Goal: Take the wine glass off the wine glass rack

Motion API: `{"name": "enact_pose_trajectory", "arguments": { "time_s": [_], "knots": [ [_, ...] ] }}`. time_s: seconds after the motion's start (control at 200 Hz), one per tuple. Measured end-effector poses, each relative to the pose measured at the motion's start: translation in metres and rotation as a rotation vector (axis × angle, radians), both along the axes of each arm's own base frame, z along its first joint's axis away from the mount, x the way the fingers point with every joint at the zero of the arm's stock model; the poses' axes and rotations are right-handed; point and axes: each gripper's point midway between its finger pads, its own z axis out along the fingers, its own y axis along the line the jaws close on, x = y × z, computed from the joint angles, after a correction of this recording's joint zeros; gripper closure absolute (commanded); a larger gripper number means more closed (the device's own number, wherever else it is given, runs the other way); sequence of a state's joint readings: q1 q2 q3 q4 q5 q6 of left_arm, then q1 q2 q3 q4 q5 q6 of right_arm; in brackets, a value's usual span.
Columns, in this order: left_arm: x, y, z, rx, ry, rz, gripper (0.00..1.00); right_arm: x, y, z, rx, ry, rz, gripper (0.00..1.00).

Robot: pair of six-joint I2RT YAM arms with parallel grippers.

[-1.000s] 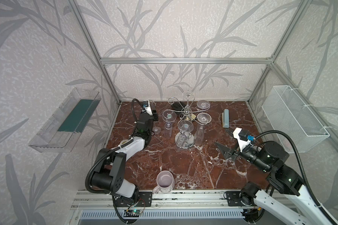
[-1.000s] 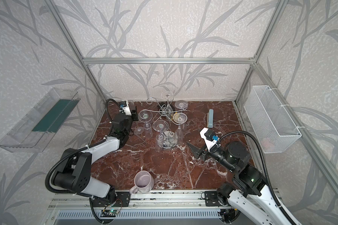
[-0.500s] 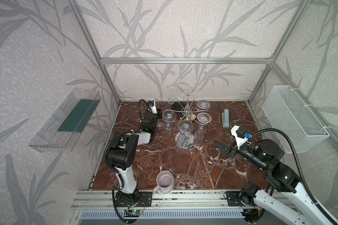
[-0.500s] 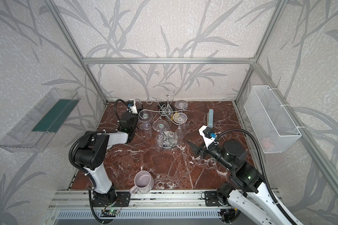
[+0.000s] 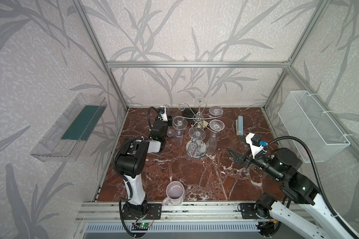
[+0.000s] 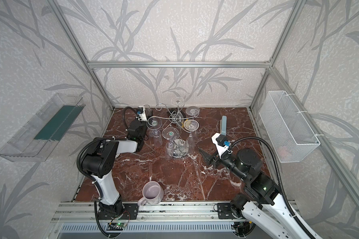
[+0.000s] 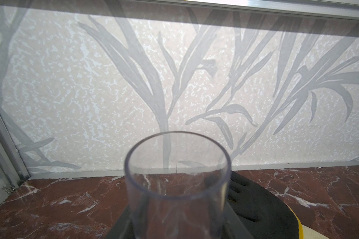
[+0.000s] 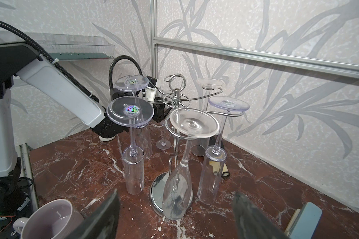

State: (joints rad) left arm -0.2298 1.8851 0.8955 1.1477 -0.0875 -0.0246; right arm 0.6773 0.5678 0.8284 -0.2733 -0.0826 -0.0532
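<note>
Left wrist | left gripper (image 7: 177,226) clamps wine glass (image 7: 177,175) upright, likely to stand it at back-left corner of table (image 7: 50,196) | right gripper (image 8: 175,219) apart, idle

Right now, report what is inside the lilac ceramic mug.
Nothing visible: in both top views the lilac ceramic mug shows a bare pale bottom. Its own rim hides the near inner wall.

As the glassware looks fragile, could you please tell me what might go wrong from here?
1. The left claw holds a wine glass by its bowl near the wine glass rack; withdrawing carelessly could clip the nearest hanging glass.
2. Released tilted, the tall glass might topple.
3. The open right claw faces the rack and could bump it.
</note>
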Motion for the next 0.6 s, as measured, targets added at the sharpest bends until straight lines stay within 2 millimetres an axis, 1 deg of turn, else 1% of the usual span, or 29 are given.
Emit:
{"name": "enact_pose_trajectory", "arguments": {
  "time_s": [0.15,0.355,0.415,0.6],
  "knots": [
    [-0.001,0.0,0.0,0.002,-0.007,0.001,0.61,0.0,-0.001,0.001,0.004,-0.003,-0.004,0.17],
    [-0.004,0.002,-0.001,0.002,-0.018,0.004,0.43,-0.002,-0.003,0.003,0.012,-0.007,-0.005,0.17],
    [-0.006,0.003,-0.005,0.006,-0.009,0.008,0.37,-0.002,-0.003,0.003,0.014,-0.005,-0.005,0.17],
    [-0.009,0.004,-0.018,0.013,0.024,0.008,0.26,-0.004,-0.004,0.005,0.024,-0.01,-0.006,0.17]
  ]
}}
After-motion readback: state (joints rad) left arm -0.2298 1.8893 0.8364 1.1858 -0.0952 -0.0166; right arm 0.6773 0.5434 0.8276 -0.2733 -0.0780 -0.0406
